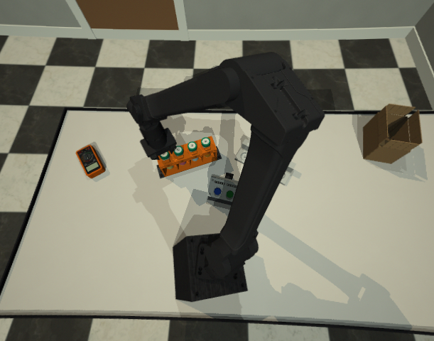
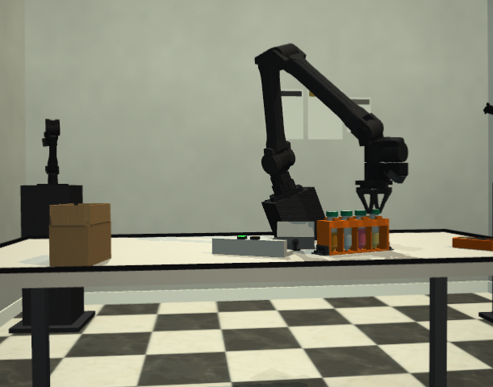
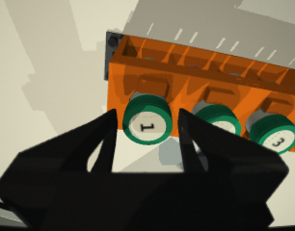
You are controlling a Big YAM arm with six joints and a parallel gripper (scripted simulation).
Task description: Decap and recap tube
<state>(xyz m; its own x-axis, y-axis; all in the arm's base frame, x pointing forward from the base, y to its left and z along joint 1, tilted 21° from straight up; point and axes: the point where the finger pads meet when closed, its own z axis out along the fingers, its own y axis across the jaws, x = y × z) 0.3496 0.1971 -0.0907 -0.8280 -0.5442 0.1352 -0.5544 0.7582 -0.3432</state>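
My gripper [image 2: 374, 210] [image 3: 147, 115] is open around cap 1 [image 1: 164, 155] [image 3: 147, 127], with a gap on each side. Cap 1 sits on tube 1 in the orange decapping station [image 3: 186, 79]. Cap 2 [image 1: 178, 150] [image 3: 220, 120], cap 3 [image 1: 192, 145] [image 3: 278, 140] and cap 4 [image 1: 205, 141] [image 2: 332, 214] are on their tubes. On the cap tray [image 2: 246, 246] the green lamp [image 2: 241, 236] is lit and the other lamp [image 2: 254, 238] is dark. My arm hides much of the tray from above. The blue CYCLE key [image 1: 217, 191] and green READY key [image 1: 229, 194] show in the top view.
The key housing [image 2: 295, 229] stands between the station and my arm's base. An orange multimeter [image 1: 90, 161] [image 2: 476, 243] lies left of the station in the top view. An open cardboard box [image 1: 378, 146] [image 2: 71, 245] stands far right there.
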